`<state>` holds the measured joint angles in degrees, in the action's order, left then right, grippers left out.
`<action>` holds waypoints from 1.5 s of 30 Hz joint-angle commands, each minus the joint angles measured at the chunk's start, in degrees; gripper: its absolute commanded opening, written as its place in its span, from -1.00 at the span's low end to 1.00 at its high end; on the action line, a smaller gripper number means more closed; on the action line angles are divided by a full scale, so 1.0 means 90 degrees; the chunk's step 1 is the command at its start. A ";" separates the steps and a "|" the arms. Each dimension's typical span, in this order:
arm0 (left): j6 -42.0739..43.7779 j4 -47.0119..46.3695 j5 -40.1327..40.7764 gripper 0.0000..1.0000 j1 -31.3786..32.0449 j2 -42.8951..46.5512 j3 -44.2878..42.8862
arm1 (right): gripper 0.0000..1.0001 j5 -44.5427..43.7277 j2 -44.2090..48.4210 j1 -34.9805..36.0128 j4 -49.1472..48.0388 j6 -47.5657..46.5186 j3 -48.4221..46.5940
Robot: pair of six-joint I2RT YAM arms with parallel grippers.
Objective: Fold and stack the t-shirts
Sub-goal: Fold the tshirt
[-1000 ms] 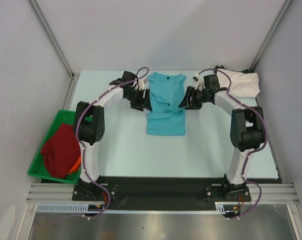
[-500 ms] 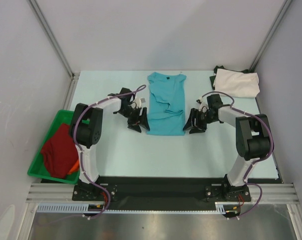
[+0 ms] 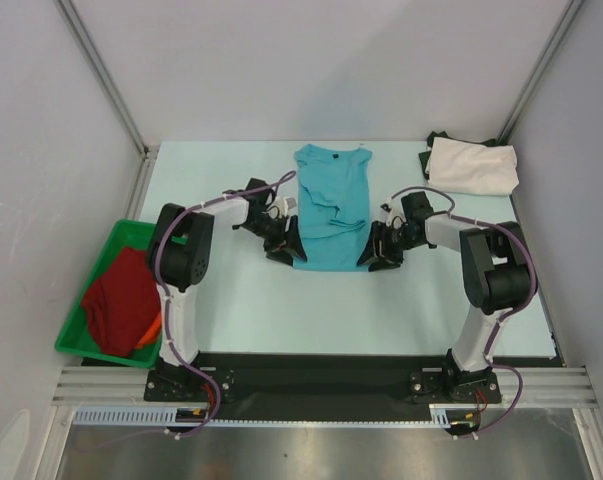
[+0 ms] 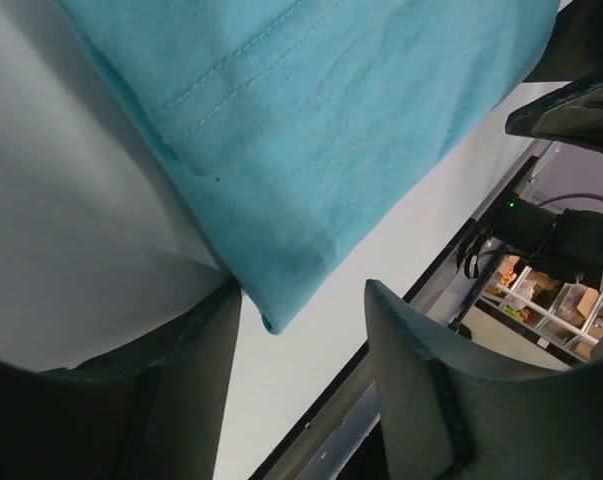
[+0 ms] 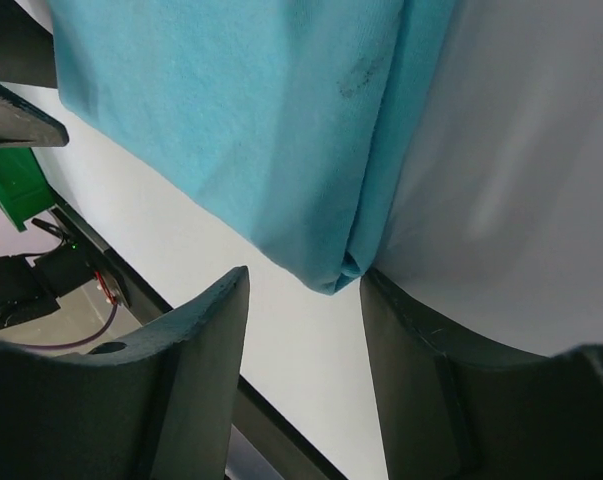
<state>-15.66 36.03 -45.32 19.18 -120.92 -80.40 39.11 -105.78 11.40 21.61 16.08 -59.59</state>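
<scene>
The turquoise t-shirt (image 3: pixel 330 208) lies flat at the table's middle, sides folded in, collar at the far end. My left gripper (image 3: pixel 289 252) is open at its near left corner; in the left wrist view that corner (image 4: pixel 281 300) sits between the fingers (image 4: pixel 421 390), touching the left one. My right gripper (image 3: pixel 371 256) is open at the near right corner; in the right wrist view the corner (image 5: pixel 331 265) lies between the fingers (image 5: pixel 196 360), touching the right one. A folded cream-white shirt (image 3: pixel 473 165) lies at the far right. A dark red shirt (image 3: pixel 121 300) fills the green bin, orange cloth (image 3: pixel 151 330) beneath it.
The green plastic bin (image 3: pixel 81 345) stands off the table's left edge. A dark cloth (image 3: pixel 443 137) peeks out behind the cream-white shirt. Grey walls close in the table on three sides. The black base rail (image 3: pixel 321 375) runs along the near edge.
Both grippers moved from the shirt's sleeve area toward me along its sides, then came inward onto its two near corners. The shirt itself has barely shifted.
</scene>
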 commanded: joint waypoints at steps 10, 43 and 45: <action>-0.0037 -0.0273 -0.0199 -0.51 0.0125 -0.0119 -0.0022 | -0.31 0.0097 -0.0190 0.0042 -0.0496 0.0108 0.0030; 0.1096 0.0587 0.0583 -0.99 0.0496 0.2274 0.0583 | -1.00 0.1016 0.2925 -0.0358 0.0178 0.0411 0.1328; 0.1047 0.0538 0.0592 -0.99 0.0496 0.2216 0.0730 | -1.00 0.0986 0.2876 -0.0358 0.0109 0.0411 0.1387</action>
<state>-7.40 41.43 -40.27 23.77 -103.22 -75.20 47.29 -80.99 8.54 23.90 18.85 -47.90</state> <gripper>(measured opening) 0.014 0.039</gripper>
